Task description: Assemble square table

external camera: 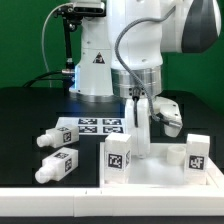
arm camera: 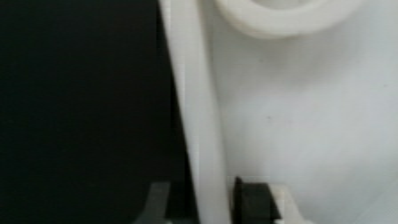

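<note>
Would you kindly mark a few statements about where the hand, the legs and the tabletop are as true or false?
1. Two legs lie on the black table at the exterior view's left. True.
2. The hand hovers above the marker board. False: it is down at the tabletop, at its rim.
3. In the wrist view, the tabletop's rim runs between the two fingers. True.
4. A leg sits between the fingers. False: only the rim is there.
</note>
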You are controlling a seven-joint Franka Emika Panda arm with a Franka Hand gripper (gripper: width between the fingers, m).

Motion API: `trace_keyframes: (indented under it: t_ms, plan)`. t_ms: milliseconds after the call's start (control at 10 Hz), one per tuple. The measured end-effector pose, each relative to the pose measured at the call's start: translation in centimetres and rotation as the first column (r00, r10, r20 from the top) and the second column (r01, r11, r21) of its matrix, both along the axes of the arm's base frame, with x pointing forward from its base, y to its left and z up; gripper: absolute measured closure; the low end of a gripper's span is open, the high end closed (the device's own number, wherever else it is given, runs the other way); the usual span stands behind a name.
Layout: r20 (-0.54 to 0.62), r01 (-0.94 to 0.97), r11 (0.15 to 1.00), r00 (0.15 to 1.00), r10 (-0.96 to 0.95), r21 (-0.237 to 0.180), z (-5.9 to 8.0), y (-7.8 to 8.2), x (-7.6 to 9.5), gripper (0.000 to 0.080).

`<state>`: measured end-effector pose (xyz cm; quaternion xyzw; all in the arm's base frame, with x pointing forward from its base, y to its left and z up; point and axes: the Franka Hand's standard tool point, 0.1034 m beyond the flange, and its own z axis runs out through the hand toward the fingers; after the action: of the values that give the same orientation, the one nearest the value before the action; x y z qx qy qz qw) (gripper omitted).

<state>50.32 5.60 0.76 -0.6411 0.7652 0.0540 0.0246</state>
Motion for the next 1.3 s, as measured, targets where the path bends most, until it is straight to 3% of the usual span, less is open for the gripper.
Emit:
trace_keyframes:
  t_ms: [200,400,500,700,800,1100,1300]
  plan:
    - [0.007,-0.055,0.998,0.998,0.055,0.002,0.1,-0.1,-0.1,0.0723]
    - [0.031,-0.198,0.98,0.98,0.198,0.004,1.3,-0.9,-1.4,0.0738]
    - [0.047,-0.299,0.954,0.953,0.299,-0.009,1.6,-1.7,-2.4,0.0747]
    - [0.087,-0.51,0.853,0.85,0.519,-0.106,1.0,-4.2,-2.8,0.0747]
    - [0.08,-0.508,0.856,0.854,0.515,-0.094,0.9,-4.1,-3.0,0.0747]
    - [0.076,-0.623,0.773,0.771,0.633,-0.119,0.8,-5.6,-3.0,0.0747]
    - [0.063,-0.749,0.645,0.644,0.762,-0.152,0.8,-7.7,-2.9,0.0745]
